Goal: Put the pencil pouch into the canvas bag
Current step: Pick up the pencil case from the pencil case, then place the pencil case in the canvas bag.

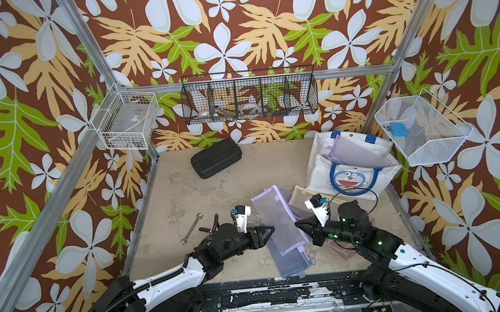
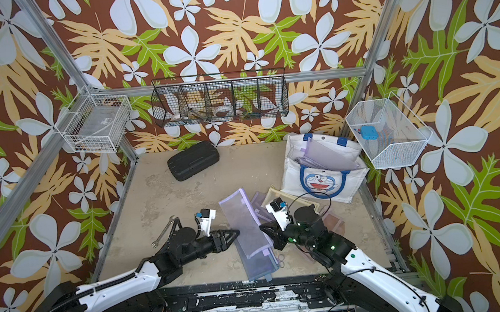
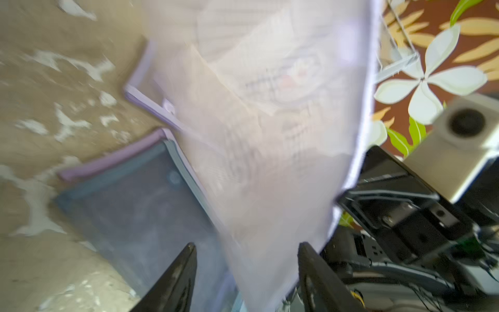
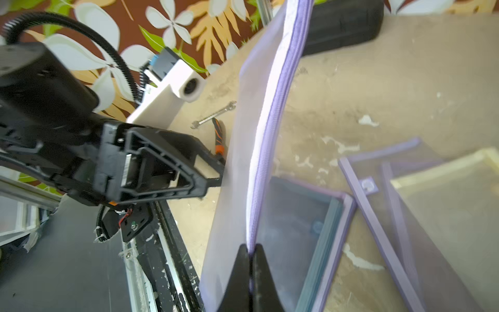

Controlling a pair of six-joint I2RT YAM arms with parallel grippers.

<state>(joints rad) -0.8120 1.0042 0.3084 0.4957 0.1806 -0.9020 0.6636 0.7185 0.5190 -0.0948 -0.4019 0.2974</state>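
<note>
Floral wallpaper rings a scuffed tabletop where the right gripper, pinched tight on the purple zip edge, holds a lilac mesh pencil pouch on edge above a blue-edged pouch. The left gripper stands open, jaws either side of the mesh, gripping nothing. The canvas bag sits at two o'clock from the pencil pouch. Best practice, on this evidence: draw the left arm clear, lift high, then feed a short end into the bag's mouth.
</note>
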